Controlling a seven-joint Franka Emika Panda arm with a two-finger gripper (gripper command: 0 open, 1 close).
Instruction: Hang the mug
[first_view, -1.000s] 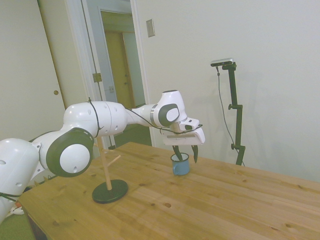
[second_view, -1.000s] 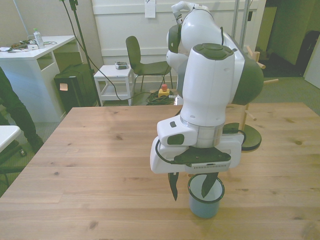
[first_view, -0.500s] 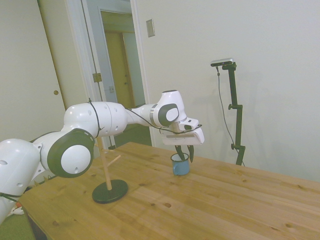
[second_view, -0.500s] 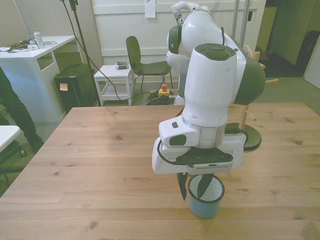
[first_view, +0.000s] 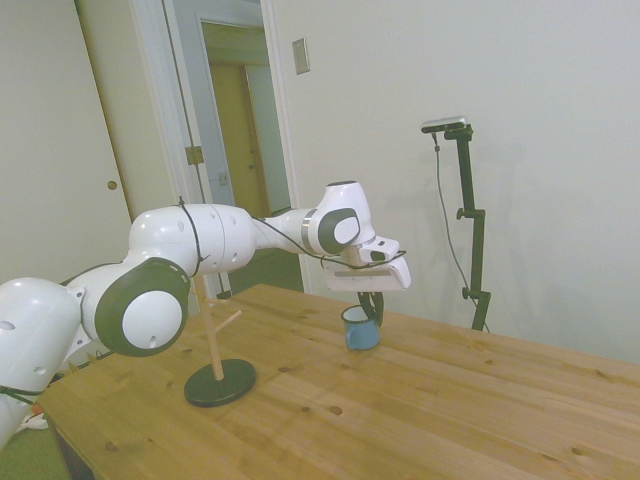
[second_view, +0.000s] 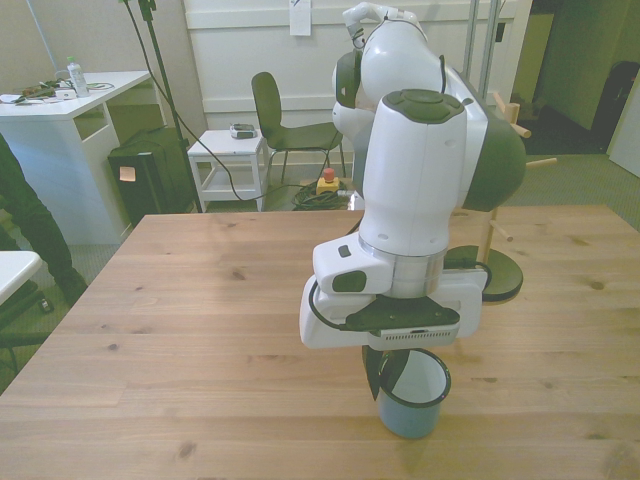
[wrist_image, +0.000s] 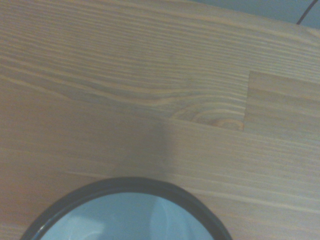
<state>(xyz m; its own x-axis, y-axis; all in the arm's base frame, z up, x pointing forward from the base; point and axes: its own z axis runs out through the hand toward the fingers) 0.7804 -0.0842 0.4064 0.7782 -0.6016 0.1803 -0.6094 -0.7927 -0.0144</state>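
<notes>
On the left of the side view a wooden mug tree (first_view: 213, 335) stands on a dark round base, its bare pegs angled upward so a handle can slide down and stay; in the front view it is mostly hidden behind the arm, with only the base edge (second_view: 500, 276) and a peg or two showing at the front view's right. Further right along the tabletop (first_view: 430, 400), the gripper (first_view: 373, 306) points straight down over the mug (first_view: 361, 328), which sits upright on the wood, well apart from the tree. The fingers have drawn together on the mug's rim at the front view's left side, one dark finger (second_view: 390, 371) showing inside against the white wall and the other seemingly outside, so the gripper (second_view: 381, 372) looks clamped on the mug (second_view: 411, 393) wall; a rim pinch probably suits a cup this small beneath so wide a hand. The mug is still resting on the tabletop. The loop handle is visible in the side view, facing left toward the tree, and that will matter for meeting a peg. The wrist view shows only a blurred arc of dark rim (wrist_image: 125, 183) and pale inside, cut off at the picture's edge, against wood grain.
</notes>
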